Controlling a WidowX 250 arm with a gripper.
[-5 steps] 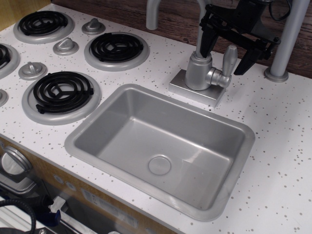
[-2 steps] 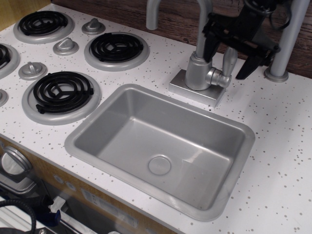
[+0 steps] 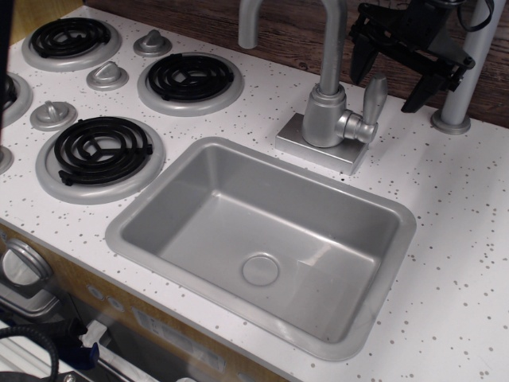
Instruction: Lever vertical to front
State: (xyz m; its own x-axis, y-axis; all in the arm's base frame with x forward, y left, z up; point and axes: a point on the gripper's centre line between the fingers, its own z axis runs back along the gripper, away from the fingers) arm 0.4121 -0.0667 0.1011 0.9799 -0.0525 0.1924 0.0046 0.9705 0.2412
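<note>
The lever (image 3: 374, 97) is a small silver-grey paddle standing upright, joined by a short stub to the right side of the cylindrical faucet base (image 3: 324, 116). My black gripper (image 3: 388, 86) is open and empty. It hangs just above and behind the lever's tip, with one finger (image 3: 362, 64) to the lever's left and the other finger (image 3: 417, 97) to its right. Neither finger touches the lever. The tall curved spout (image 3: 332, 32) rises from the base.
A grey sink basin (image 3: 374, 314) lies in front of the faucet. Black stove burners (image 3: 189, 78) and small grey knobs (image 3: 106, 76) are at the left. A grey post (image 3: 468, 64) stands close to the right of the gripper. A wooden wall runs behind.
The gripper has moved a little to the right, at about the same height. The lever still stands upright.
</note>
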